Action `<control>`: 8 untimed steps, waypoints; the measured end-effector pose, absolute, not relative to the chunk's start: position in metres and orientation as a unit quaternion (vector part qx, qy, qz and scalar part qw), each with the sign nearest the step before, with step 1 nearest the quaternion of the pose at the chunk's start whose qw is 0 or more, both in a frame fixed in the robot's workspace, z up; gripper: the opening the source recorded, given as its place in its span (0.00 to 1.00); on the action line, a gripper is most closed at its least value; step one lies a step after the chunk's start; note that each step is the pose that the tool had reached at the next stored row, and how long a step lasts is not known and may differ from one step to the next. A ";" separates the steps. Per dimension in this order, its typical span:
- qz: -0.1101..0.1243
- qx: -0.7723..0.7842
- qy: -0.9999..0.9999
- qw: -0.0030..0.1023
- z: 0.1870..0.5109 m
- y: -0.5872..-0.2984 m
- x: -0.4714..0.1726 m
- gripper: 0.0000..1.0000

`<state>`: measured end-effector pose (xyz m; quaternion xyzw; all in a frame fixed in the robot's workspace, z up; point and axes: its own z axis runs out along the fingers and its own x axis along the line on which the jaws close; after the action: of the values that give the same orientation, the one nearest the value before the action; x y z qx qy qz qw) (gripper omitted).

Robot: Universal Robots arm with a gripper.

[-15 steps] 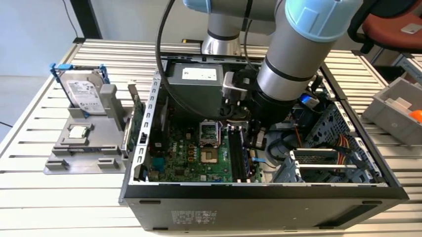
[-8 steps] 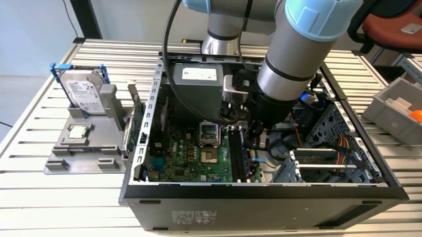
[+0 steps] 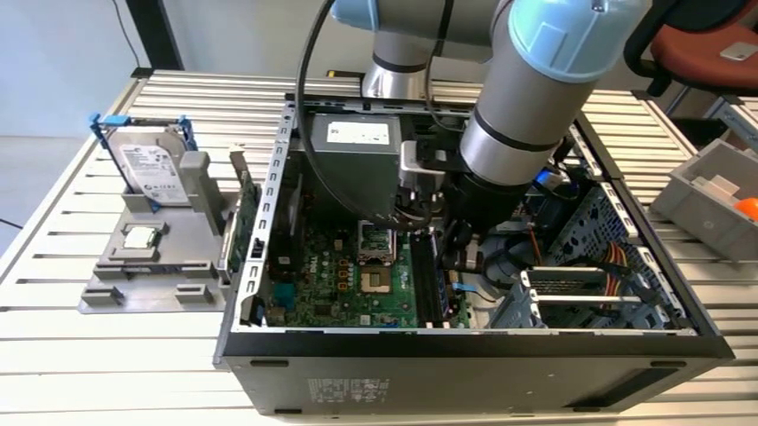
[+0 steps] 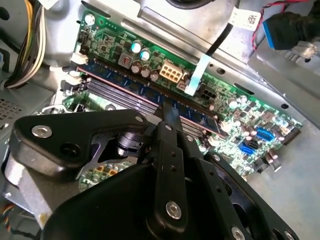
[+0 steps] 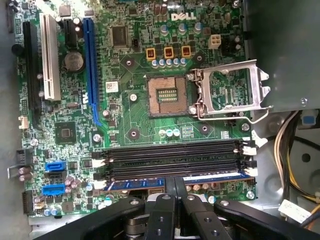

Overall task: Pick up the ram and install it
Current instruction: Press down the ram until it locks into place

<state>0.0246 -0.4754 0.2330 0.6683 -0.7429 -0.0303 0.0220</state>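
Exterior view: arm reaches into open PC case [image 3: 474, 342] on desk [image 3: 71, 355], at 3 o'clock of motherboard.
Second wrist view: gripper [image 4: 169, 116] clenched on ram [image 4: 150, 95], upright in slot.
First wrist view: ram [image 5: 210, 177] in outermost slot, at 6 o'clock of CPU socket [image 5: 167, 95]; insertion seemingly near done, release left.

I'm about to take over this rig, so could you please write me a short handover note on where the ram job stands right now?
Hand: inside the open computer case, fingers closed together on the ram.
Ram: lying along the memory slot nearest the hand, beside the empty black slots; label visible in the first wrist view.
Done: ram picked up and brought to its slot.
Left: whether it is fully seated and latched cannot be told; hand not yet released.
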 end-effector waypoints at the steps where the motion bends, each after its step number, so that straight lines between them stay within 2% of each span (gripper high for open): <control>1: -0.030 0.669 -0.743 0.022 0.231 -0.475 0.025 0.00; 8: -0.030 0.669 -0.742 0.022 0.226 -0.475 0.025 0.00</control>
<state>0.0246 -0.4755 0.2264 0.6693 -0.7420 -0.0301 0.0222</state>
